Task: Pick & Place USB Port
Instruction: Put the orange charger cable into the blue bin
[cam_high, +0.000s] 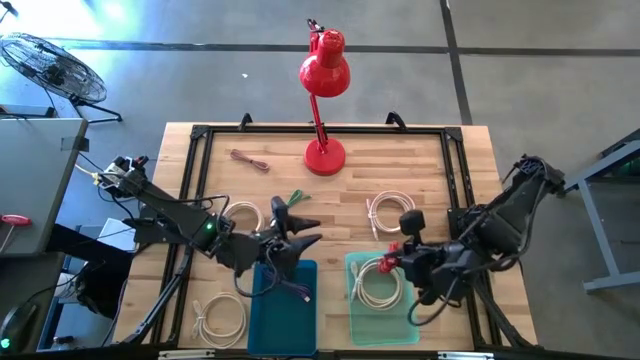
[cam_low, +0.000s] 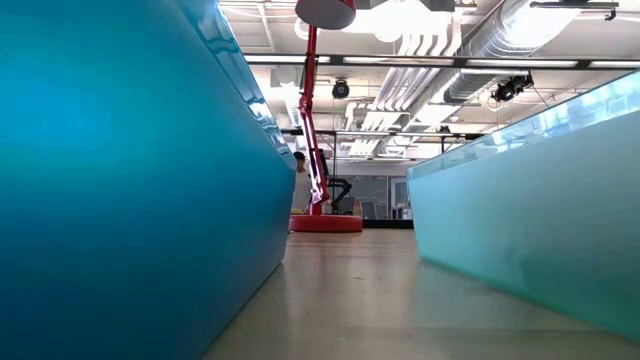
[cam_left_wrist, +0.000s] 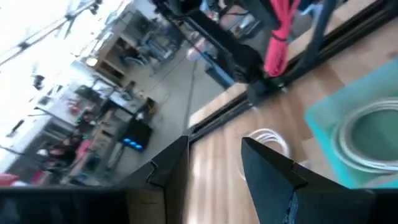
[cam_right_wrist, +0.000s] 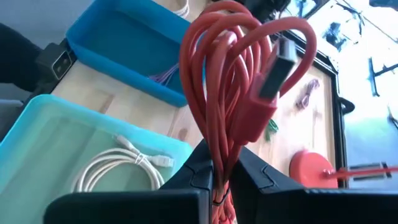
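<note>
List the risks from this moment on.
The right gripper pinches only a few strands of the coiled red USB cable; loops may slip or spring loose. The light green tray already holds a coiled white cable, so they may tangle. The left gripper hovers open nearby; the arms could collide.

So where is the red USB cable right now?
The red USB cable is pinched in the right gripper, on the table's right side in the high view, above the far edge of the light teal tray that holds a white cable.
</note>
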